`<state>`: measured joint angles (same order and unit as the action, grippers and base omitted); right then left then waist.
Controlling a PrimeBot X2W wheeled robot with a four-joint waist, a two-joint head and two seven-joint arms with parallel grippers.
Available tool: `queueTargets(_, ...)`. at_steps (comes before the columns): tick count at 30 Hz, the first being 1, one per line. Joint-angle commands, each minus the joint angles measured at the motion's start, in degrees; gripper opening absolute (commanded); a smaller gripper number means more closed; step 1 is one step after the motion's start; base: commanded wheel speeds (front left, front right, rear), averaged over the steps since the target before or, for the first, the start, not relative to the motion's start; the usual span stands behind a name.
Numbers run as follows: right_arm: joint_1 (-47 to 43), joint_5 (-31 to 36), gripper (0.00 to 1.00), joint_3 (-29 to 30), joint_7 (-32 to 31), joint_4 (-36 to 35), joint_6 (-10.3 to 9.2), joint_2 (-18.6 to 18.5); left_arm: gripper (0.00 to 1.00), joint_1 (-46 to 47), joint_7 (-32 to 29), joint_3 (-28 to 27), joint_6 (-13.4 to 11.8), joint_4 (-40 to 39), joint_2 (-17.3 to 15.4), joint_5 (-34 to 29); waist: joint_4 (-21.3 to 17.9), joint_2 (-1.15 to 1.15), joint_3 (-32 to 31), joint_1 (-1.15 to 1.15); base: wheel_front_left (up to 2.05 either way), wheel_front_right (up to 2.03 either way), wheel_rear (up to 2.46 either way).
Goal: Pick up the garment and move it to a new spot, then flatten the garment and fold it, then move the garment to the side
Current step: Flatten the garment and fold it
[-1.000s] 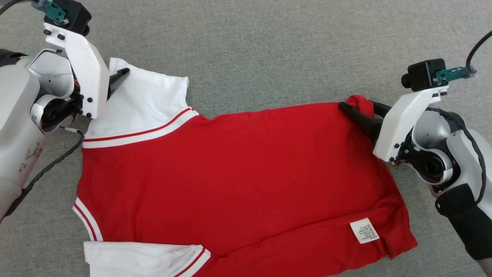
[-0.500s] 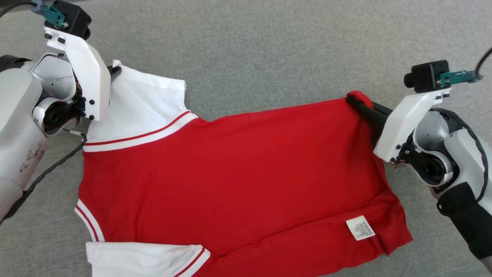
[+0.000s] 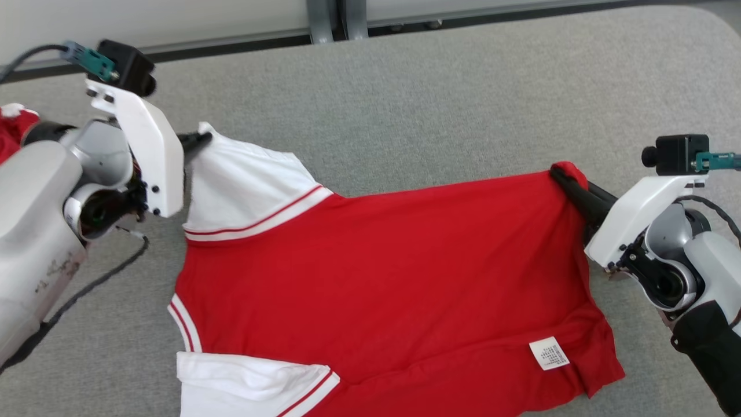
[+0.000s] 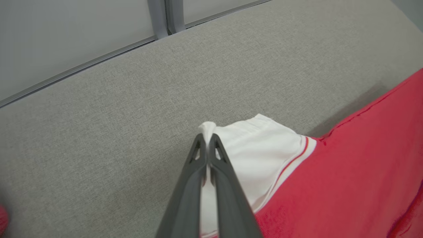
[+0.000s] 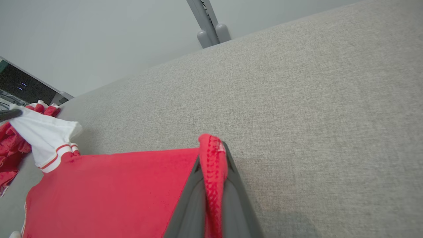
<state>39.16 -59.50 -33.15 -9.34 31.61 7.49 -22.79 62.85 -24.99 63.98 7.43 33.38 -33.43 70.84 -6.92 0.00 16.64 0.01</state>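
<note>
The garment (image 3: 382,272) is a red shirt with white, red-striped sleeves, spread on the grey table (image 3: 405,98). My left gripper (image 3: 204,138) is shut on the tip of the far white sleeve (image 4: 257,145), lifting it off the cloth surface. My right gripper (image 3: 562,174) is shut on a bunched red corner of the hem (image 5: 213,158). In the right wrist view the red body (image 5: 115,195) stretches away to the left. A white care label (image 3: 549,353) shows near the hem's near corner.
Another red and white garment (image 5: 13,145) lies at the table's left end. A wall (image 3: 150,17) and a grey metal post (image 3: 327,17) run along the far edge of the table. Bare grey cloth surface lies beyond the shirt.
Both grippers closed on the shirt, the left on the sleeve tip, the right on the hem corner, and lifted those edges. The head camera tilted up, bringing the far wall into view.
</note>
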Motion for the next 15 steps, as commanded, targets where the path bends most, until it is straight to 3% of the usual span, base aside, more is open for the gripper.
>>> queueTargets(1, -0.78, -0.45, 0.0, 0.06, 0.43, 0.22, 0.01, -0.75, 0.0, -0.81, -0.15, 0.29, 0.05, -0.74, -0.35, 0.56, 1.02, 0.0, -1.71, -0.01, 0.0, 0.0, 0.0)
queueTargets(15, -4.96, -3.14, 0.0, -4.38, -2.86, 0.8, 0.01, -4.67, 0.0, -6.91, -13.49, 3.58, 0.06, -15.08, -5.86, 14.63, 3.72, 0.0, -9.22, -0.01, 0.0, 0.0, 0.0)
